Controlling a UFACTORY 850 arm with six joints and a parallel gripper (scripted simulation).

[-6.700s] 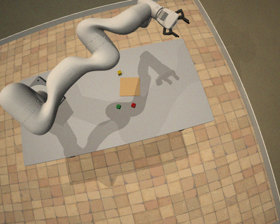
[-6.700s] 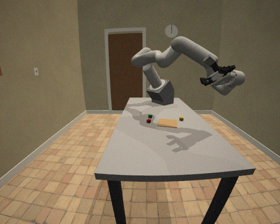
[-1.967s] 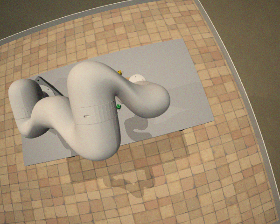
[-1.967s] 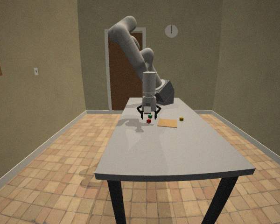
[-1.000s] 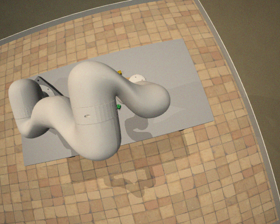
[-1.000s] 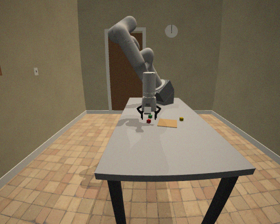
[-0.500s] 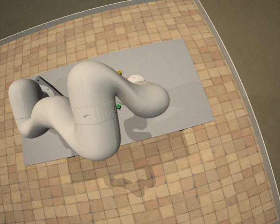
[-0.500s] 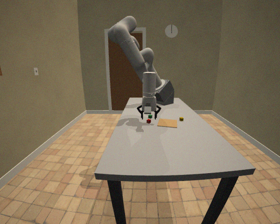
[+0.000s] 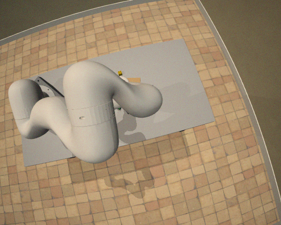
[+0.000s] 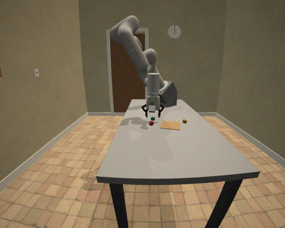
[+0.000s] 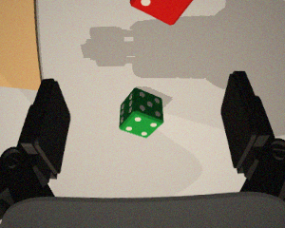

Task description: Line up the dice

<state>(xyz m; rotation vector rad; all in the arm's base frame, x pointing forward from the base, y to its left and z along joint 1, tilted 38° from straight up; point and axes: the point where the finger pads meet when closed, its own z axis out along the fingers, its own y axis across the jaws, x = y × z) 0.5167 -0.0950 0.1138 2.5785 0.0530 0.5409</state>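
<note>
Open jaws (image 10: 152, 116) above green die (image 10: 152, 118) (image 11: 141, 114), gap on both sides.
</note>
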